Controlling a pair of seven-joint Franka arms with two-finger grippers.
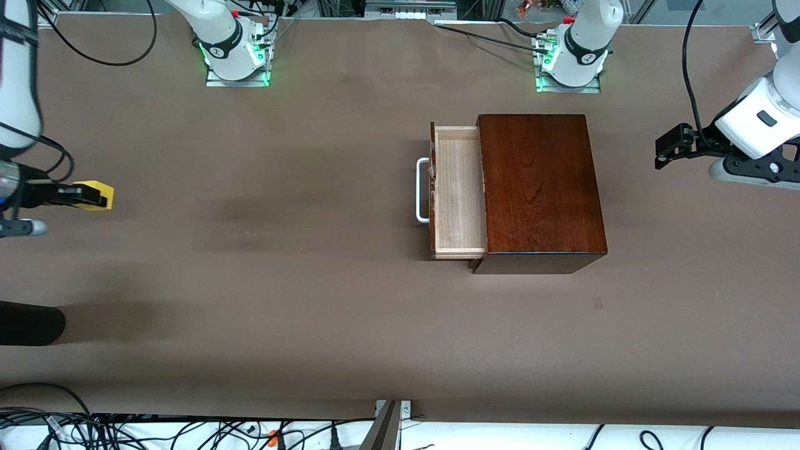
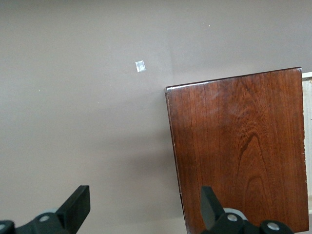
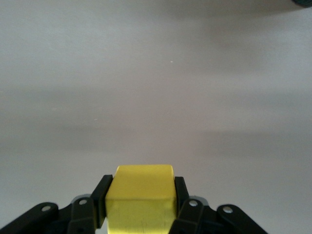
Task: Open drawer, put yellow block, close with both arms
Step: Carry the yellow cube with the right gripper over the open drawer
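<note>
The dark wooden box (image 1: 537, 187) stands at the left arm's end of the table. Its drawer (image 1: 459, 190) is pulled partly out toward the right arm's end, showing a pale empty interior and a white handle (image 1: 422, 190). My right gripper (image 1: 92, 196) is shut on the yellow block (image 1: 100, 187) and holds it above the table at the right arm's end; the right wrist view shows the block (image 3: 141, 195) between the fingers (image 3: 101, 200). My left gripper (image 1: 665, 150) is open and empty, above the table beside the box's closed end. The left wrist view shows the box (image 2: 239, 146).
A black rounded object (image 1: 28, 323) pokes in at the table's edge near the front camera, at the right arm's end. Cables (image 1: 125, 428) lie along the front edge. A small pale mark (image 1: 597, 303) sits on the table near the box.
</note>
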